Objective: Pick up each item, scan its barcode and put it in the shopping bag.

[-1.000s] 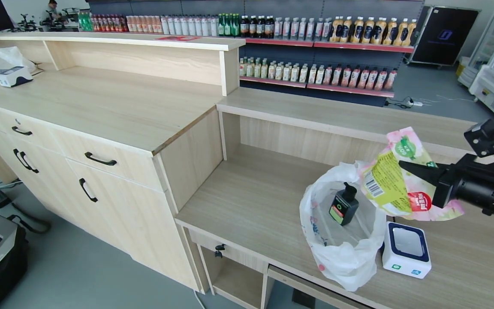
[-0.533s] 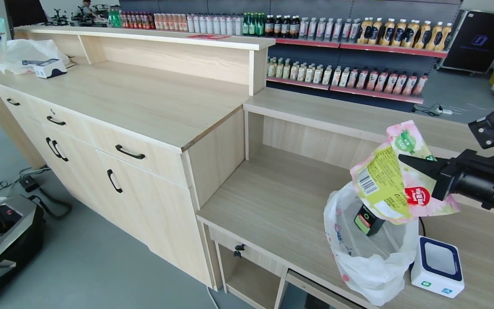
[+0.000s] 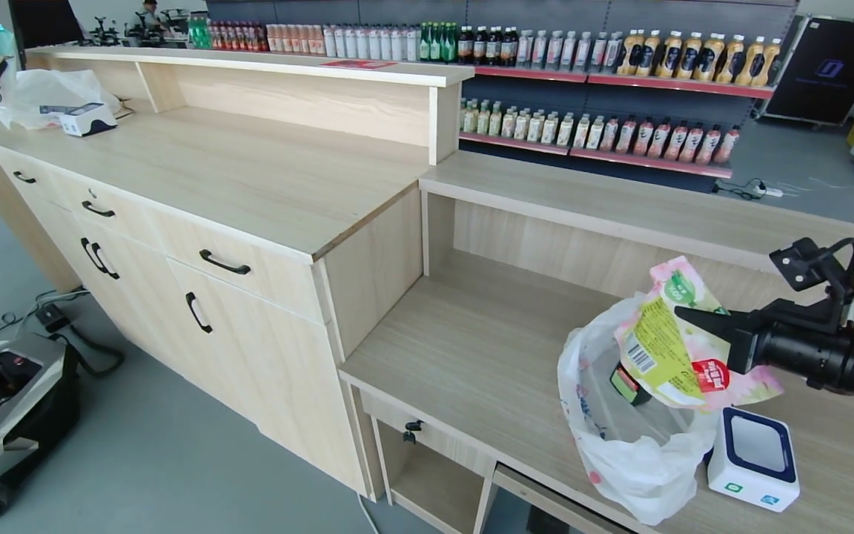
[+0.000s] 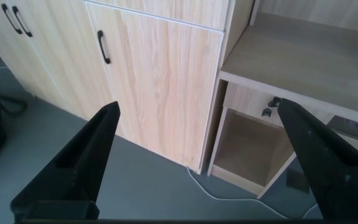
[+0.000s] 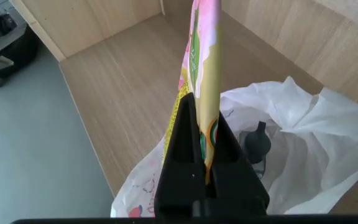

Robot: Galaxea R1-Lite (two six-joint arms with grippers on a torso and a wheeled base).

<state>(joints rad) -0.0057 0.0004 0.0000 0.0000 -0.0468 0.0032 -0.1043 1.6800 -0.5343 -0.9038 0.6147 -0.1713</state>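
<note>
My right gripper (image 3: 686, 317) is shut on a pink and green snack pouch (image 3: 675, 341), holding it upright over the mouth of the white shopping bag (image 3: 623, 430) on the lower counter. From the right wrist the pouch (image 5: 204, 74) is edge-on between the black fingers (image 5: 182, 140), above the bag (image 5: 303, 130). A dark pump bottle (image 3: 626, 384) lies inside the bag, also seen as the bottle (image 5: 258, 144). The white and blue barcode scanner (image 3: 755, 458) stands right of the bag. My left gripper (image 4: 197, 162) is open, its fingers (image 4: 79, 162) wide apart above the floor by the cabinet.
A higher wooden counter (image 3: 197, 170) with drawers (image 3: 219, 263) runs to the left, carrying another bag and a small device (image 3: 86, 119) at its far end. Drink shelves (image 3: 590, 67) stand behind. The lower counter (image 3: 471, 348) has bare surface left of the bag.
The right gripper has lowered the pouch toward the bag's mouth. Before that, the head view also shifted, so the counter sits further right in the picture.
</note>
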